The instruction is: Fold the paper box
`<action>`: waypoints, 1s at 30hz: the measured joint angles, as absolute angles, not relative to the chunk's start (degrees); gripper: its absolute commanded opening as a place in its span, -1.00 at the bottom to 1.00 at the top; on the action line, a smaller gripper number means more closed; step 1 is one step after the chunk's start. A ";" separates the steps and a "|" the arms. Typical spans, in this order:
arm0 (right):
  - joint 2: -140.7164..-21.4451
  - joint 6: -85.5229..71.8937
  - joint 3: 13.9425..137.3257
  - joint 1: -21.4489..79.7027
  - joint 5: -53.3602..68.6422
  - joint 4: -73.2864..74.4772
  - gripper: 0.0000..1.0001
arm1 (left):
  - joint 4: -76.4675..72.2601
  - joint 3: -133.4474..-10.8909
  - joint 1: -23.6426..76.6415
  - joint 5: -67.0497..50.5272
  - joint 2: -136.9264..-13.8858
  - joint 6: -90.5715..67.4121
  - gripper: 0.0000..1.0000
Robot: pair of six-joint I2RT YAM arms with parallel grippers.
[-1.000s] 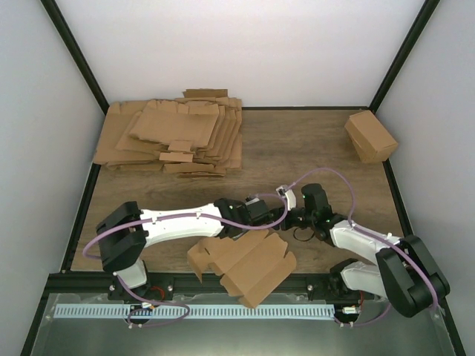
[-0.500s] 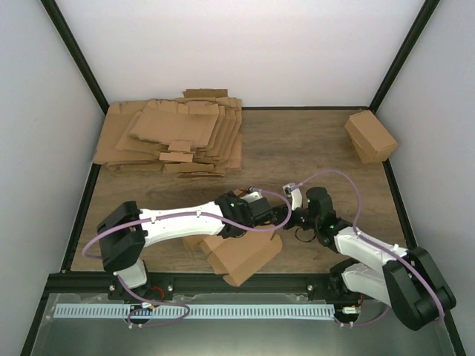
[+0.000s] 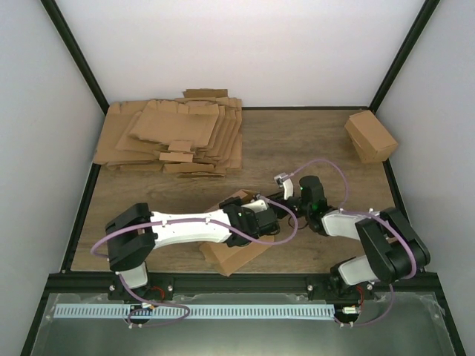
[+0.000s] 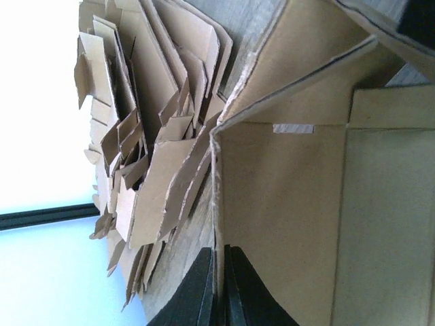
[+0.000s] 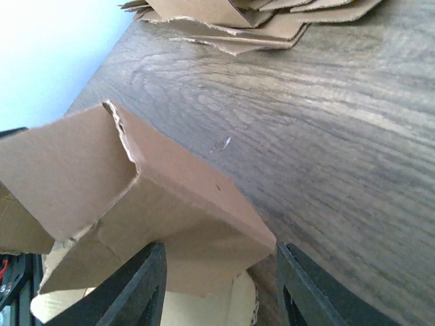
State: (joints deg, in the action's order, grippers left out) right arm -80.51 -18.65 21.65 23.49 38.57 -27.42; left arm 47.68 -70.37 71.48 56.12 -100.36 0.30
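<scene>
The paper box sits near the middle of the table, close to the front edge, right where both arms meet. It's part-folded, w/ walls up and flaps loose. One corner pokes out twd the far side, beside the left arm. From above, that arm hides most of the box's top.

On the left gripper the fingers are closed tight on one thin cardboard wall of the box, the sheet's edge pinched btwn them. In its wrist cam the wall runs straight up out of the fingers, w/ a crease line & a small slot higher up. Another panel folds off to the right.

On the right gripper the fingers are abt halfway apart, w/ a folded corner of the box in the gap. The cardboard reaches from one finger across to the other. I can't tell if the pads are actually pressing on it or just standing either side. That corner has a ragged, torn-looking edge at its top.

Elsewhere there's a big messy pile of flat sheets at the far left of the table, well apart from the box. A made-up brown carton sits in the far right corner, at an angle to the table edge.
</scene>
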 measured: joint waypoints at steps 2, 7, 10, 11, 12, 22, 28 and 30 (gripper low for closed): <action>-81.43 -17.67 21.91 23.42 38.61 -28.95 -0.06 | 47.55 -69.73 71.77 56.75 -100.86 0.30 -0.92; -82.98 -14.00 22.02 23.38 39.79 -30.61 0.08 | 46.98 -68.31 71.83 57.23 -101.06 0.30 -0.93; -84.93 -11.46 23.11 23.38 41.28 -30.61 0.14 | 46.50 -67.90 71.83 57.39 -101.06 0.38 -0.93; -85.76 -10.87 23.64 23.35 41.89 -30.65 0.17 | 46.30 -67.72 71.83 57.45 -101.06 0.45 -0.93; -86.70 -10.15 24.08 23.35 42.76 -31.03 0.18 | 46.13 -67.57 71.83 57.58 -101.08 0.60 -0.93; -90.37 -8.86 24.12 23.33 52.23 -35.27 0.59 | 43.83 -67.26 71.83 57.19 -101.08 2.00 -0.92; -89.21 -8.60 22.26 24.12 49.84 -37.15 0.60 | 44.53 -67.26 72.34 56.69 -101.03 2.24 -0.92; -88.44 -8.62 21.21 24.67 47.90 -38.06 0.60 | 44.95 -67.26 72.42 56.58 -100.99 2.42 -0.92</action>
